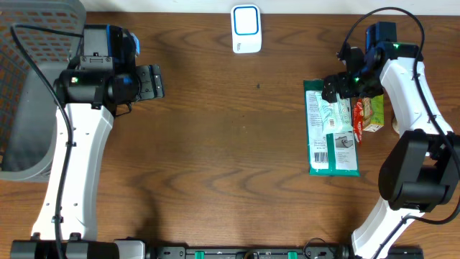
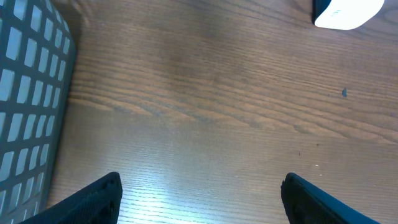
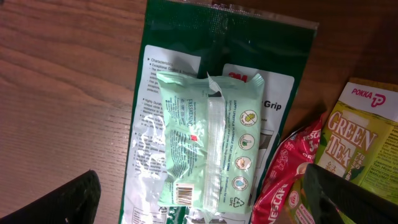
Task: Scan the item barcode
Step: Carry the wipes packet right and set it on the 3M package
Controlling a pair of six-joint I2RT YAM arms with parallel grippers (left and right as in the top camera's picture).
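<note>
A pale green wipes pack (image 3: 205,140) lies on a large dark green packet (image 3: 186,43), its barcode (image 3: 185,193) facing up. My right gripper (image 3: 200,180) hovers open above the pack, one finger on each side, holding nothing. From overhead the right gripper (image 1: 336,86) is over the top end of the green packet (image 1: 332,140). The white and blue scanner (image 1: 245,29) stands at the table's far edge, and its corner shows in the left wrist view as the scanner (image 2: 345,12). My left gripper (image 1: 153,81) stands open and empty over bare wood, the left gripper (image 2: 200,183) with fingers wide apart.
A red Nescafe sachet (image 3: 283,180) and a green tea box (image 3: 364,134) lie right beside the packet, under my right finger. A grey slotted basket (image 1: 29,86) fills the far left, close to the left arm; its wall (image 2: 25,93) shows in the left wrist view.
</note>
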